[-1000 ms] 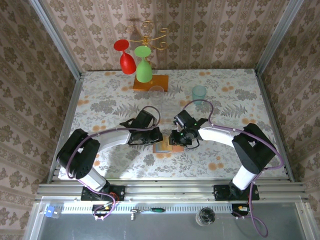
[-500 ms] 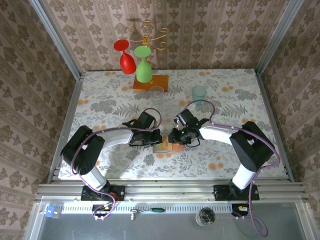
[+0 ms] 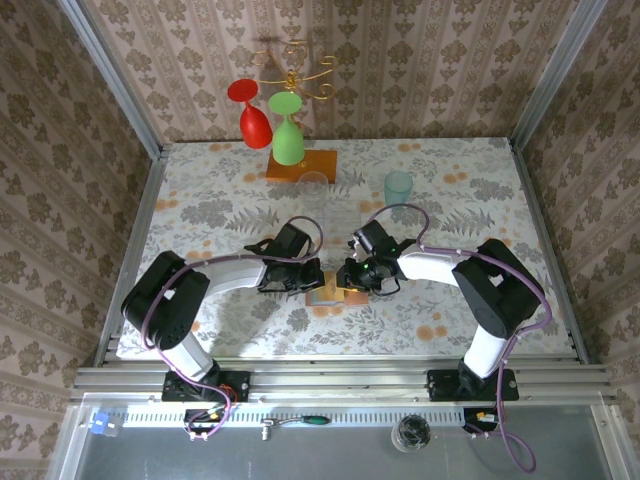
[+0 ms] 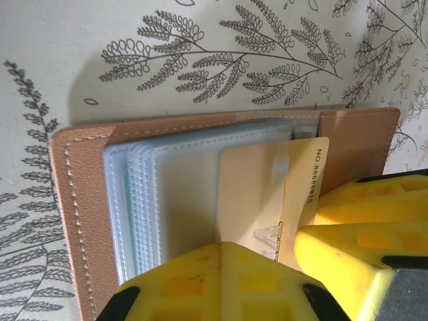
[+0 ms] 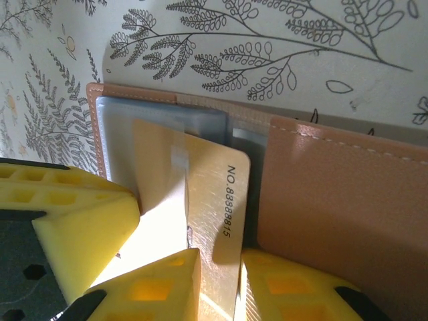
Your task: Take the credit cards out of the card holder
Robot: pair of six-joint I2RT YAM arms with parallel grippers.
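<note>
The card holder lies open on the table, salmon-brown outside with clear-grey sleeves inside. In the top view it sits between the two grippers. A gold credit card marked with a number sticks partway out of a sleeve. My right gripper is partly open around this card's near end. My left gripper is shut, its tips pressed down on the sleeves beside the card. Any other cards are hidden in the sleeves.
At the back stands a rack on an orange wooden base with a red glass and a green glass hanging from it. A clear glass and a teal cup stand behind the grippers.
The left gripper has shifted a little to the right onto the holder and closed fully. The right gripper stays at the card, and its elbow has swung slightly inward.
</note>
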